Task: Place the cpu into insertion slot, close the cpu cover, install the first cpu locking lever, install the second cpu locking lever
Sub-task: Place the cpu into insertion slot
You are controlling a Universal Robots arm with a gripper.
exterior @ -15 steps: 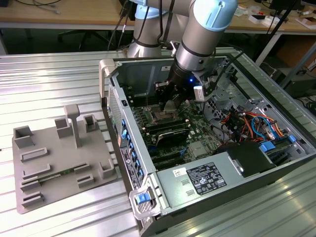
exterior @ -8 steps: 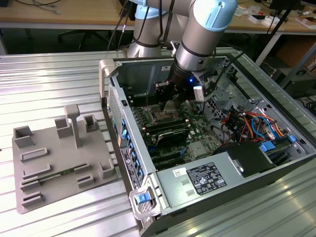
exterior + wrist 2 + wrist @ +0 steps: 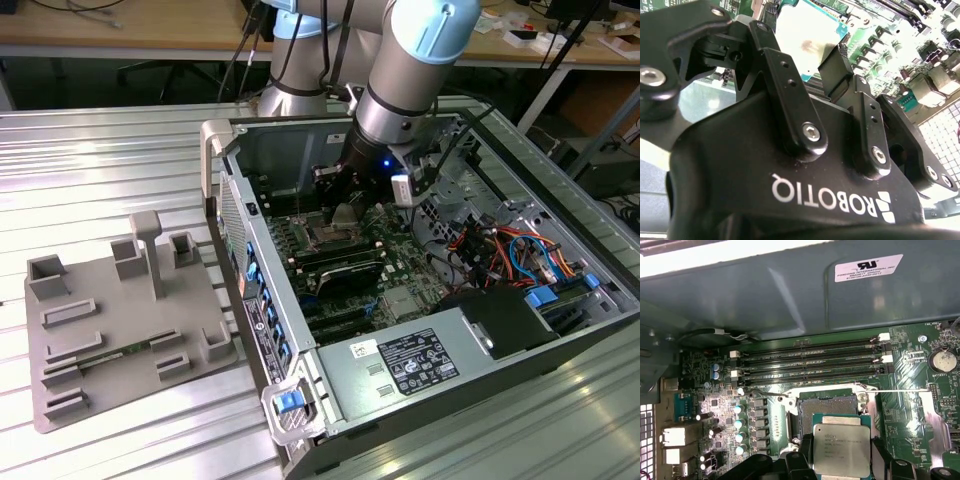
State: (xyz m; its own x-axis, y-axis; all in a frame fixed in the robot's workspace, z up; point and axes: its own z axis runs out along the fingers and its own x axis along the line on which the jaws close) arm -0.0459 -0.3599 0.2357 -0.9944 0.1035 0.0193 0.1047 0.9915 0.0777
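My gripper [image 3: 841, 452] is shut on the cpu [image 3: 841, 449], a flat square chip with a silvery top, held by two opposite edges between the black fingers [image 3: 805, 452]. In the second wrist view the cpu [image 3: 807, 37] shows beyond a finger pad [image 3: 837, 70]. Just ahead of the chip is the insertion slot [image 3: 832, 406], a dark square recess with a silver rim, uncovered. The cpu cover [image 3: 935, 422] is swung open to one side of it. Thin wire levers [image 3: 900, 390] stand free beside the socket. In the exterior view the gripper [image 3: 345, 205] hangs inside the computer case, over the socket [image 3: 328, 236].
Long black memory slots [image 3: 810, 362] run just beyond the socket, under the grey case wall [image 3: 790, 290]. The case [image 3: 225, 140] also holds a power supply [image 3: 410, 360] and coloured cables [image 3: 500, 250]. A grey fixture plate [image 3: 120, 320] lies on the table at the exterior view's left.
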